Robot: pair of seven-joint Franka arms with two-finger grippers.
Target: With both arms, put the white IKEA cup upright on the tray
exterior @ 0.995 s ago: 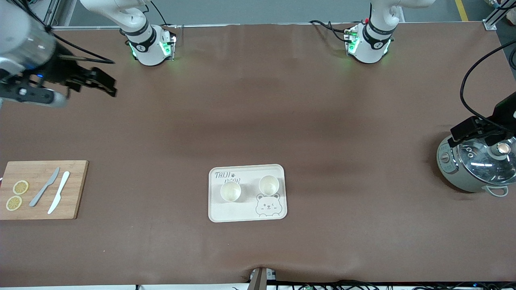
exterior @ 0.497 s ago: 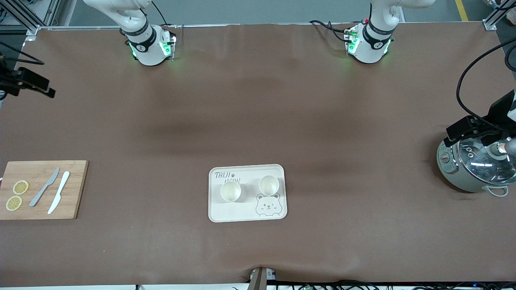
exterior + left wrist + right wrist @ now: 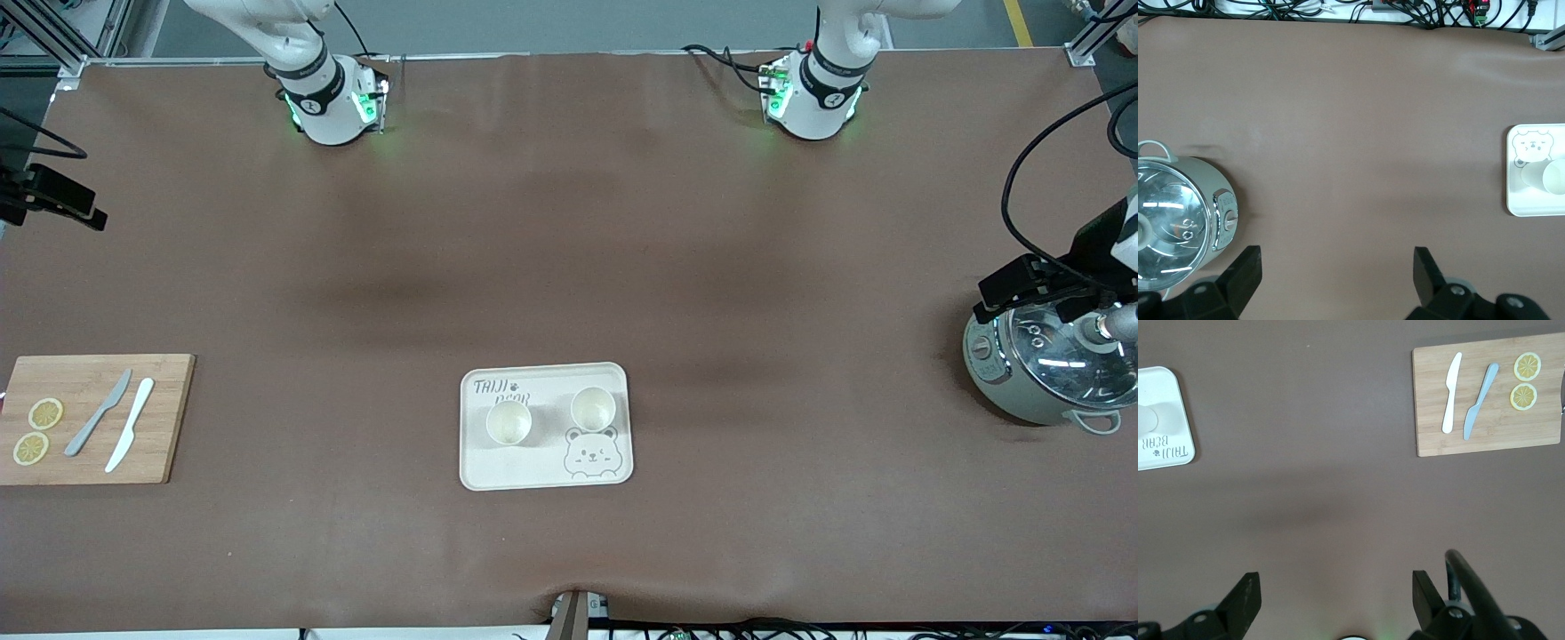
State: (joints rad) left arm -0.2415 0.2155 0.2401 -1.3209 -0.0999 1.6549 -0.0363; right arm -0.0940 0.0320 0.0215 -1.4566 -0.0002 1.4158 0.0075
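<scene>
The cream-white tray (image 3: 533, 471) with the bear drawing lies near the table's middle, toward the front camera. Two white cups (image 3: 508, 423) (image 3: 593, 409) stand upright on it, side by side. My right gripper (image 3: 67, 203) is open and empty, raised at the right arm's end of the table. My left gripper (image 3: 1022, 289) is open and empty, over the pot's edge at the left arm's end. In the left wrist view the gripper (image 3: 1336, 270) is wide open, with the tray (image 3: 1511, 193) and a cup (image 3: 1555, 177) at the edge. In the right wrist view the gripper (image 3: 1336, 592) is wide open over bare table, with the tray (image 3: 1168, 400) at the edge.
A grey cooking pot with a glass lid (image 3: 1022, 391) stands at the left arm's end. A bamboo cutting board (image 3: 169, 418) at the right arm's end holds two knives (image 3: 98, 413) and two lemon slices (image 3: 44, 413). Brown mat covers the table.
My right arm has swung out toward its end of the table, mostly leaving the front view. My left gripper has shifted slightly over the pot. The cups and tray have not moved.
</scene>
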